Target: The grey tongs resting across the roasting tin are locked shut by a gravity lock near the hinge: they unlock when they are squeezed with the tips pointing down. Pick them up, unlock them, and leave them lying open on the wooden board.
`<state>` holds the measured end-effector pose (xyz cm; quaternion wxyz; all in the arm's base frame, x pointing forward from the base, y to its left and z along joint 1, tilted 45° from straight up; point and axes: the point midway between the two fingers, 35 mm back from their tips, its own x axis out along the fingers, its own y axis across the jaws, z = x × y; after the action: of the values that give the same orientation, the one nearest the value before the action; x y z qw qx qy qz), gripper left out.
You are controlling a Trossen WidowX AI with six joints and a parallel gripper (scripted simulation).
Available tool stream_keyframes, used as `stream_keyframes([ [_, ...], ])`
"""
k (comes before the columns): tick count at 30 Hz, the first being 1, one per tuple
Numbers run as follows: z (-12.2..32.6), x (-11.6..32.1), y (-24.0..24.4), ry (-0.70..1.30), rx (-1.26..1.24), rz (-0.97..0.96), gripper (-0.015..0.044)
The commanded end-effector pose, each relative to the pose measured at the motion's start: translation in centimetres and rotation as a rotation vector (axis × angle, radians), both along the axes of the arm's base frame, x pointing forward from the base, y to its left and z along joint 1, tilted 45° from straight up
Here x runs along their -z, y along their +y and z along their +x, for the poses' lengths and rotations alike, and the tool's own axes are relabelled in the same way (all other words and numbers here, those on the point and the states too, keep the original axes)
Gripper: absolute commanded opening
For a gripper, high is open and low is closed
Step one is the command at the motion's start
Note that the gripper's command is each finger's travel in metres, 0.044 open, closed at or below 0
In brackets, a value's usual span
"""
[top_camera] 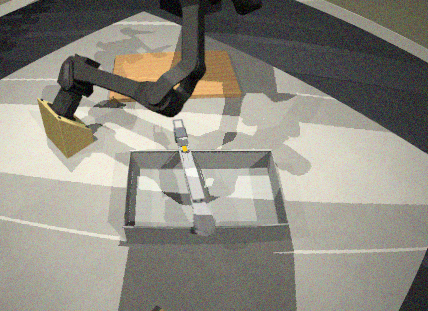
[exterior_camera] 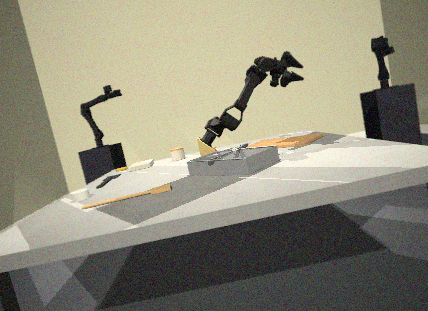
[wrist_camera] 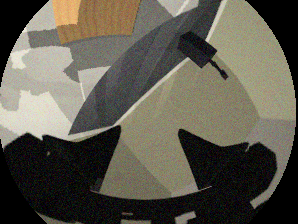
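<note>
The grey tongs (top_camera: 189, 171) lie across the roasting tin (top_camera: 204, 237) (exterior_camera: 216, 168), spanning its near and far walls, with their arms close together. A small yellow mark shows near their narrow far end, which sticks out past the tin's far wall. The wooden board (top_camera: 220, 74) (exterior_camera: 300, 139) (wrist_camera: 100, 22) lies flat behind the tin, partly hidden by the arm in the top view. My gripper (exterior_camera: 302, 73) (wrist_camera: 150, 129) is open and empty, high above the table. In the top view its fingertips are out of view.
My arm stands on a yellow wedge-shaped base (top_camera: 67, 134) left of the tin. In the exterior view, a wooden spatula (exterior_camera: 127, 196), a white cup (exterior_camera: 80, 194), an orange-topped pot (exterior_camera: 177, 154), a pale block (exterior_camera: 141, 164) and a dark item (exterior_camera: 107, 180) lie left. Two other arms stand on dark pedestals beyond.
</note>
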<state>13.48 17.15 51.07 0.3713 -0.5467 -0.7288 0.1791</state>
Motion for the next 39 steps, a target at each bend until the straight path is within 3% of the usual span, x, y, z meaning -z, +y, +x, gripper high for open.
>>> stream_keyframes([
  [1,-0.2,-0.1,0.0,-0.014,-0.001,0.007,0.0374],
  [6,-4.4,-2.0,-0.2,-0.247,-0.012,0.138,0.0260],
  [13,-13.9,-5.2,-3.6,-0.698,-0.016,0.533,0.0260],
  [17,-16.1,-5.6,-4.9,-0.761,-0.040,0.655,0.0260],
  [22,-21.1,-6.3,-9.6,-0.953,0.014,0.978,0.0260],
  [28,-25.6,-5.8,-17.4,-1.069,0.146,1.436,0.0260],
  [33,-27.5,-4.2,-24.6,-1.044,0.294,1.803,0.0260],
  [39,-26.7,-2.7,-29.2,-0.924,0.416,2.035,0.0260],
])
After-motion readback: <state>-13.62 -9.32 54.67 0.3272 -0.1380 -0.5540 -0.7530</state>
